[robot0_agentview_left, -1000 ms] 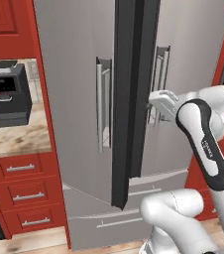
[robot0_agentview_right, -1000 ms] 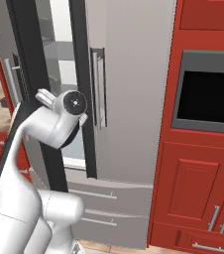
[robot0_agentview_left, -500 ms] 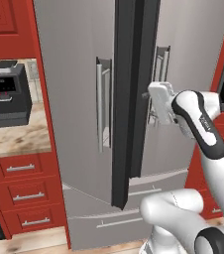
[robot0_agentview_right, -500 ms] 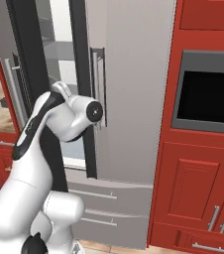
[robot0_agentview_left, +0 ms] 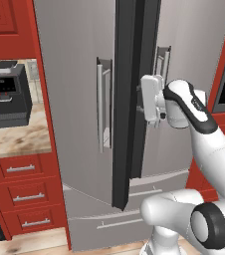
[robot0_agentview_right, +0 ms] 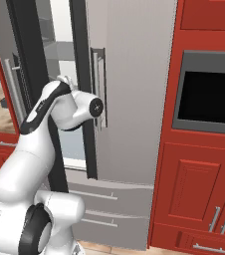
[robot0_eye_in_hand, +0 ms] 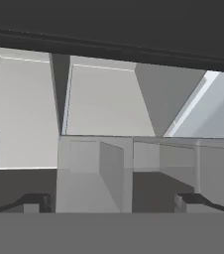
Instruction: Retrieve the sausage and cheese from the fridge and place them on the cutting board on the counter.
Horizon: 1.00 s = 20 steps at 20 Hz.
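Currently the fridge (robot0_agentview_left: 79,99) occupies the centre of the left base view and the left half of the right base view. Its left-hand door stands ajar, dark edge forward, running down the middle of the left base view. The interior shows in the upper left of the right base view, with grey shelves (robot0_agentview_right: 67,50) visible.

The arm (robot0_agentview_left: 204,134) rises from the lower right of the left base view and reaches toward the gap between the doors. The tabletop (robot0_agentview_left: 15,142) lies at middle left of that view, carrying a coffee machine (robot0_agentview_left: 7,94). An oven (robot0_agentview_right: 209,97) sits at the right of the right base view.

The tool (robot0_eye_in_hand: 113,202) shows at the bottom of the hand view, its fingertips (robot0_eye_in_hand: 34,202) set wide apart with nothing between them. Ahead of it are grey fridge compartments.

Task status, as a judgement:
- Door opened: only partly.
- Sausage and cheese: neither can be made out in any view; presumably inside the fridge.
- Cutting board: not identifiable.
- Remaining: push the door wider, then locate, grasp and transfer both items.
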Available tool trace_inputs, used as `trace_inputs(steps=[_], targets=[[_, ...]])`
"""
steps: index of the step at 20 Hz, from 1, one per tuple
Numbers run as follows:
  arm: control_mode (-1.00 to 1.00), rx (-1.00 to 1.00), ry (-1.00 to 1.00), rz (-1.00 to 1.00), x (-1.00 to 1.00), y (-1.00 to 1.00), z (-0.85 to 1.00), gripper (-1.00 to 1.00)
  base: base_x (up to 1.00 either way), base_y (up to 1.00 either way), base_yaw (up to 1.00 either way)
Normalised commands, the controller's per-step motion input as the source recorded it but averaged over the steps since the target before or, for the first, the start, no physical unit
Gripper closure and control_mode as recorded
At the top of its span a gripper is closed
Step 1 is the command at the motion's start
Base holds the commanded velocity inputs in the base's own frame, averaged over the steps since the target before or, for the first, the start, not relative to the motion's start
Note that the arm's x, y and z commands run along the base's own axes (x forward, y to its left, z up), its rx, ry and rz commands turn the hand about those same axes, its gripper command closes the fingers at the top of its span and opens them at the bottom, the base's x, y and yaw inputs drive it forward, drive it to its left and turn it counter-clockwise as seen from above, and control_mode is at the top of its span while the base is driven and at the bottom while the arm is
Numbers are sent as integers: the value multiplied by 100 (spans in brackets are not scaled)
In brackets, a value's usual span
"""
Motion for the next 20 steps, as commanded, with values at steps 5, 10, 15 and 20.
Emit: trace_inputs(steps=[5,10,15,20], targets=[[-100,16,0,0,25,18,1,-100,0,0,0],[-100,14,17,2,-7,40,0,-100,0,0,0],[-100,9,14,8,-22,38,4,-100,0,0,0],[-100,13,19,12,-42,40,9,-100,0,0,0]])
